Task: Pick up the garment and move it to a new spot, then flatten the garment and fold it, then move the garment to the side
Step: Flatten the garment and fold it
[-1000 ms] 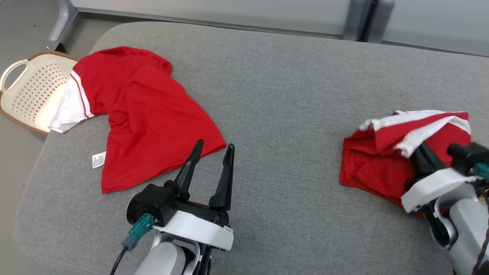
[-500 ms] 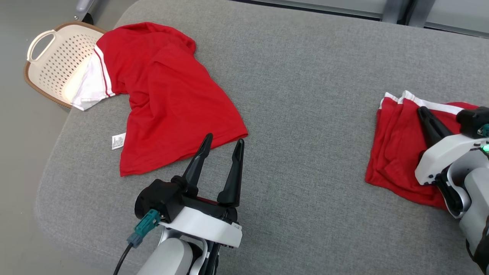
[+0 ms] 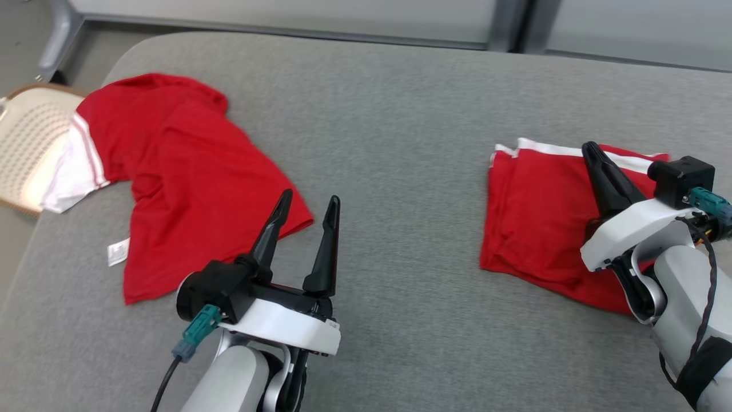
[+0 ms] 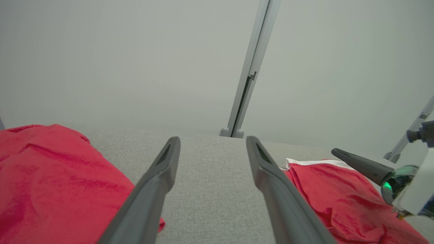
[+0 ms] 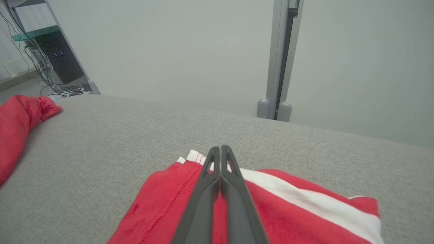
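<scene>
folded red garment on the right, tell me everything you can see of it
The folded garment is red soft-looking cloth with a white band along its far edge, folded into a rough rectangle with a few creases. It lies flat on the grey padded surface, on the robot's right. The right gripper, jaws shut, reaches over its right part; whether it touches the cloth is unclear.

Folded garment [image 3: 532,229] no longer bunched, now lying flat, right claw [image 3: 590,149] out from under its flap
</scene>
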